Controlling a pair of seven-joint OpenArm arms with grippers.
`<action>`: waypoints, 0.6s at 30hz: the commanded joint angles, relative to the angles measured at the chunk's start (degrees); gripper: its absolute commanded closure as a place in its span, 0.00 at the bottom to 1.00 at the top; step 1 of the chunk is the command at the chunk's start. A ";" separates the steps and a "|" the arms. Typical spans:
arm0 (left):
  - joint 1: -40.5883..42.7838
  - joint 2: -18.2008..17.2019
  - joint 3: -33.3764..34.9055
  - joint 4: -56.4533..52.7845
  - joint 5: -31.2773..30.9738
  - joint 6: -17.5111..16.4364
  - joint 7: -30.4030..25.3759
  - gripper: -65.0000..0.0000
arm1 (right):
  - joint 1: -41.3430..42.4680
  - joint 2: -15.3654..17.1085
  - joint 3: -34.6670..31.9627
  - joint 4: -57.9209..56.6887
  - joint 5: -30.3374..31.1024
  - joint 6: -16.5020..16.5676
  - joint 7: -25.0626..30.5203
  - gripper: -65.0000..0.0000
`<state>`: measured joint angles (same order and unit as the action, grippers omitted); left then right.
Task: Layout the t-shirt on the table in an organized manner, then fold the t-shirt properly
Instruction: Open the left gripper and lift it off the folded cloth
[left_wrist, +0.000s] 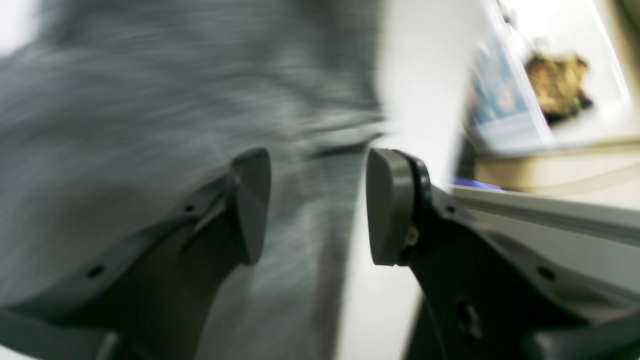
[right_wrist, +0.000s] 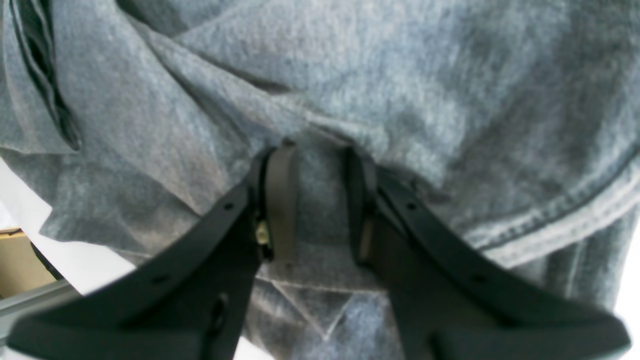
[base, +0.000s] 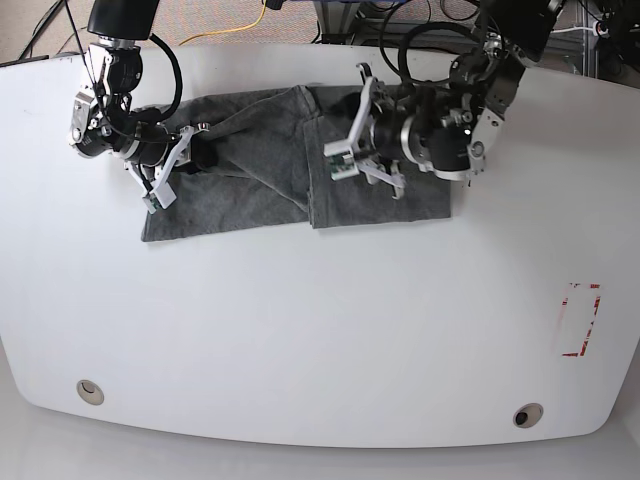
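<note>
Grey t-shirt (base: 250, 165) unprinted, right claw (right_wrist: 312, 200) pinching its fold, left claw (left_wrist: 317, 205) spread (nothing held).

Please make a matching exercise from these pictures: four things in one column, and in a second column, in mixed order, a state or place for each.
Things:
1. left gripper
2. right gripper
3. t-shirt
4. red tape mark

States or places:
A. shut on a fold of cloth
B. spread across the far half of the table
C. open, nothing between its fingers
D. near the table's right edge in the base view

Pairs: 1-C, 2-A, 3-B, 4-D
</note>
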<state>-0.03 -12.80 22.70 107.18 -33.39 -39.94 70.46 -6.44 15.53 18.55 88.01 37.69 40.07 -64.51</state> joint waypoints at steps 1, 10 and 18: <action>-0.63 -0.26 -5.51 0.91 -0.06 -0.06 -0.96 0.58 | 0.41 0.60 0.31 0.56 -0.29 -0.07 -0.32 0.75; 0.16 0.01 -18.08 -3.13 5.21 -0.06 -1.05 0.58 | 0.41 0.60 0.31 0.56 -0.29 -0.07 -0.32 0.75; 1.75 -0.26 -18.43 -8.58 9.78 -0.06 -6.50 0.83 | 1.03 0.43 0.31 0.56 -0.29 -0.07 -0.32 0.75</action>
<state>1.58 -12.67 4.16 99.46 -23.97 -39.94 66.26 -6.26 15.53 18.55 88.01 37.69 40.07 -64.58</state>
